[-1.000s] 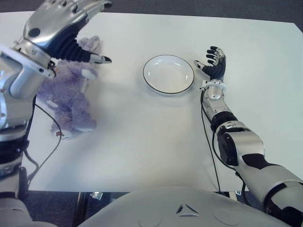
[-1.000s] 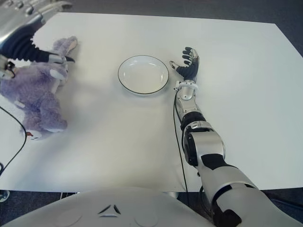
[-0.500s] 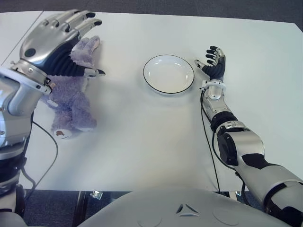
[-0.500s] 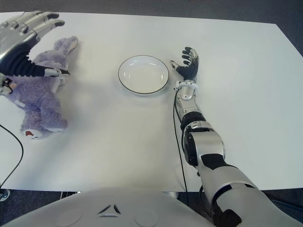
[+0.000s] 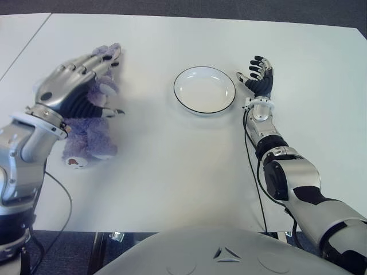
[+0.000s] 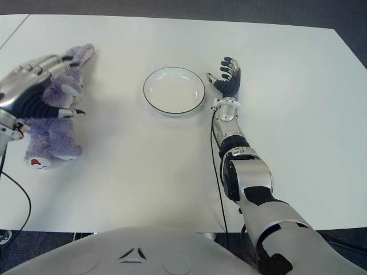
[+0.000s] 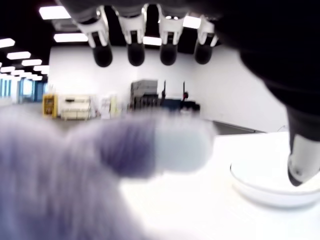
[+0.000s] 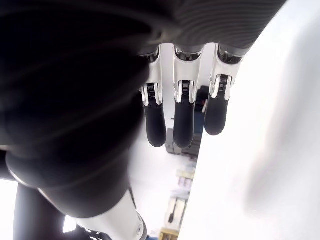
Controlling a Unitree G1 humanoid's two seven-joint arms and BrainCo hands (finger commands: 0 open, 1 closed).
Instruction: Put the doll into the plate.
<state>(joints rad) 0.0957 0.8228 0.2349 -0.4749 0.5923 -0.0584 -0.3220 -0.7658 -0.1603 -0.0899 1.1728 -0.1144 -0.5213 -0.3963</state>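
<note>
Fingers (image 5: 94, 59) spread over doll (image 5: 86, 137) — left hand (image 5: 69, 86) — plate (image 5: 205, 90) apart

Bare table (image 5: 149, 109) lies open between doll (image 5: 92, 129) and plate (image 5: 204, 90).

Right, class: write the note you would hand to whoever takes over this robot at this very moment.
Left hand: fingers spread over the purple plush doll, not closed on it.
Right hand: open, idle, beside the round white black-rimmed plate on its right.
Doll: lying on the white table, left of the plate and well apart from it.
Done: the reach to the doll only.
Left: close the fingers on the doll, lift it, carry it right and set it in the plate.
</note>
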